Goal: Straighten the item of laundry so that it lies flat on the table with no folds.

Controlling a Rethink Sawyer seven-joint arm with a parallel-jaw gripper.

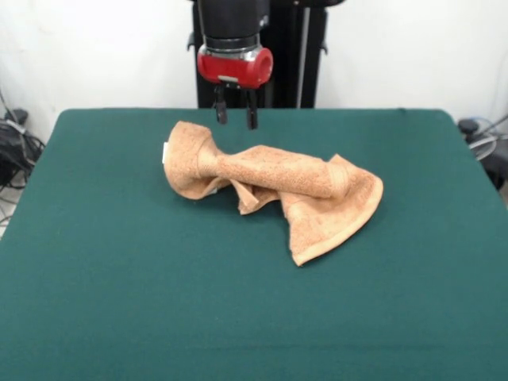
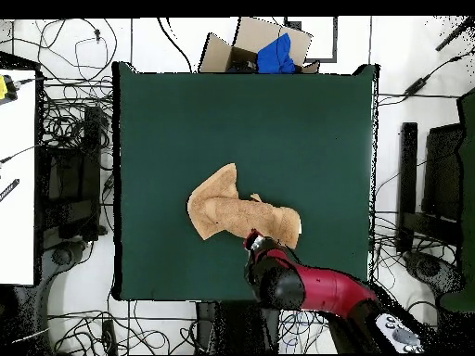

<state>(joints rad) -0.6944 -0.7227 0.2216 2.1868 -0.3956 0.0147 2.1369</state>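
Note:
The light-orange towel (image 1: 274, 184) lies crumpled and twisted near the middle of the dark green table (image 1: 119, 278), with a rolled middle and a flatter hemmed corner toward the front right. A tiny white tag shows at its left edge. In the overhead view the towel (image 2: 237, 213) lies a little toward the robot's side of the table (image 2: 186, 120). My gripper (image 1: 236, 115) hangs above the towel's middle, its two dark fingers apart and empty, not touching the cloth. In the overhead view the gripper (image 2: 255, 245) is at the towel's near edge, mostly hidden under the red arm.
A cardboard box (image 2: 255, 42) with a blue object stands beyond the table's far edge in the overhead view. Cables and equipment (image 2: 70, 176) lie on the floor around the table. The robot's black pedestal (image 1: 294, 55) stands behind the table.

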